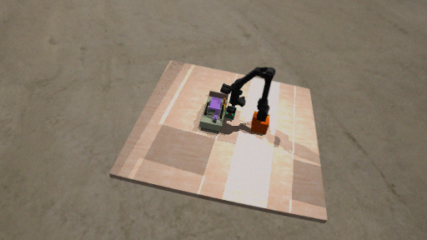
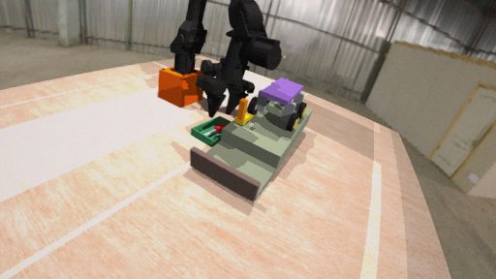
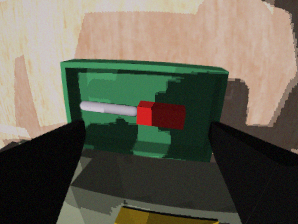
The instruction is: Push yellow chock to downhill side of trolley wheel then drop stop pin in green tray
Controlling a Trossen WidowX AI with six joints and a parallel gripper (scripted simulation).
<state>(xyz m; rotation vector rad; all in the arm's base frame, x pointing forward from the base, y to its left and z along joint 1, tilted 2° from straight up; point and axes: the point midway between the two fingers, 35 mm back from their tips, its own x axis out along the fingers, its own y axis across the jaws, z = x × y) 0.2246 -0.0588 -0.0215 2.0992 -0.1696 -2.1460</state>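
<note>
My arm (image 2: 242, 44) is matte black with chunky rounded joints, on a boxy orange base (image 2: 180, 85), ending in tapered black fingers (image 2: 214, 97).

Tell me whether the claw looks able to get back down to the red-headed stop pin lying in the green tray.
Probably yes: the open claw hangs above the green tray, and the red-headed stop pin lies flat and uncovered inside, with nothing between them.
</note>
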